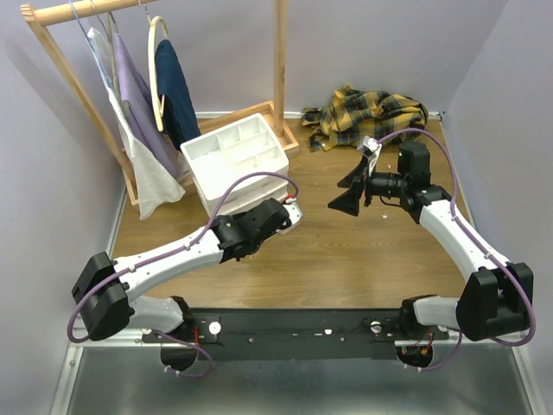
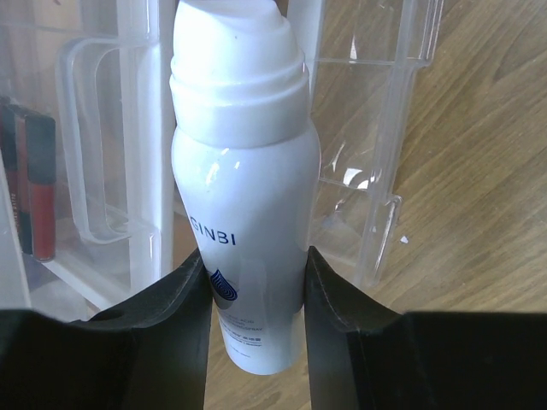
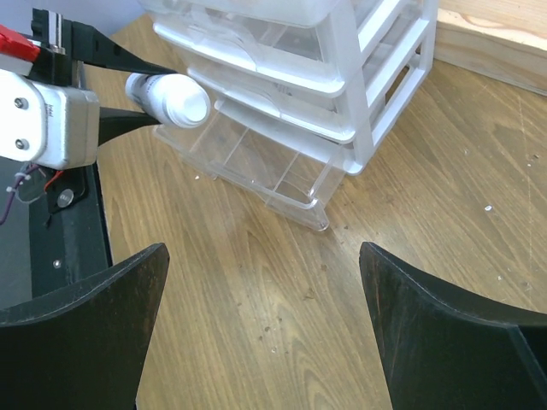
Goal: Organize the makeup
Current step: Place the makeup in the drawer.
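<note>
Editor: Where is the white bottle (image 2: pixel 244 196) in this shot?

Photographer: Pinched at its lower body between the left fingers (image 2: pixel 171 342), one pressed to each side, with the cap pointing away from the wrist. It is held at the near corner of the clear drawer (image 3: pixel 256 162), the lowest one, pulled out of the white drawer unit (image 1: pixel 238 164) at the back left of the desk (image 1: pixel 328 251). Whether it is over the drawer or just beside it, I cannot tell.

Editor: Any other makeup?

Photographer: Two dark-red sticks (image 2: pixel 34 188) sit side by side behind a clear wall, left of the bottle.

Editor: And the other arm?

Photographer: The right fingers (image 3: pixel 85 333) are spread wide with nothing between them, above bare wood to the right of the unit and facing it. A yellow plaid cloth (image 1: pixel 367 112) lies crumpled at the desk's far edge, well apart from the drawers.
</note>
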Controlling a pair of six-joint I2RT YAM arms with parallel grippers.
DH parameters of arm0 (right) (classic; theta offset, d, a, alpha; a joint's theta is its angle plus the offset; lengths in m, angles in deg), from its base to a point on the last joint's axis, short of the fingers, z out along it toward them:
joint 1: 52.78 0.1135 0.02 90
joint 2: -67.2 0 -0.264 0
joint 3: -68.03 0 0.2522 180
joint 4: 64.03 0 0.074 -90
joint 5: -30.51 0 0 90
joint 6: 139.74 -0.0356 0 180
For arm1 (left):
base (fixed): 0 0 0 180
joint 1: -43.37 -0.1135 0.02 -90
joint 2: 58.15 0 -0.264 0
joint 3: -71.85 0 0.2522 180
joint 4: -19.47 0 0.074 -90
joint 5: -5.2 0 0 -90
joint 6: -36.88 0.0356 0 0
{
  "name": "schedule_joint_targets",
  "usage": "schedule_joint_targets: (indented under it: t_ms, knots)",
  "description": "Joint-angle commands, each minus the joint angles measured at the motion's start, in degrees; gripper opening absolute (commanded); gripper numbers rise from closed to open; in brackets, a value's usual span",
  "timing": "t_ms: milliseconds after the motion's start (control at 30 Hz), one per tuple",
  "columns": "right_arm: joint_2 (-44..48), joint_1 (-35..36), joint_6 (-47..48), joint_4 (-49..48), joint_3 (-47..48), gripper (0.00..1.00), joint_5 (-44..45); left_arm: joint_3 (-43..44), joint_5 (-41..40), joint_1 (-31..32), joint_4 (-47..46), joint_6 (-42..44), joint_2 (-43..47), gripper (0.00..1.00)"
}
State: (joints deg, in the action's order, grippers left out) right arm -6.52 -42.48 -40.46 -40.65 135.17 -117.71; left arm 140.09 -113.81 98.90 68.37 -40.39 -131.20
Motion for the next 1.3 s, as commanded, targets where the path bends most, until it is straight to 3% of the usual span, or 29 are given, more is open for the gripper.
schedule_joint_targets:
  t_ms: [0, 433, 933, 1167, 1267]
  knots:
    - [1.1, 0.2, 1.9, 1.3, 2.0, 1.00, 1.4, -0.9, -3.8, 0.2, -4.6, 1.2, -0.6, 0.08]
    - [0.7, 0.2, 2.7, 1.8, 2.1, 1.00, 1.3, -2.1, -6.0, 0.0, -6.6, 1.3, -2.3, 0.12]
    - [0.6, 0.2, 3.0, 2.1, 2.1, 1.00, 1.1, -1.8, -6.8, -0.3, -6.6, 0.2, -3.0, 0.42]
    - [0.5, 0.2, 3.1, 2.1, 2.1, 1.00, 1.0, -1.7, -7.1, -0.4, -6.7, -0.2, -2.7, 0.62]
    - [0.5, 0.2, 3.0, 2.1, 2.1, 1.00, 0.9, -1.6, -7.1, -0.5, -6.7, -0.3, -2.6, 0.65]
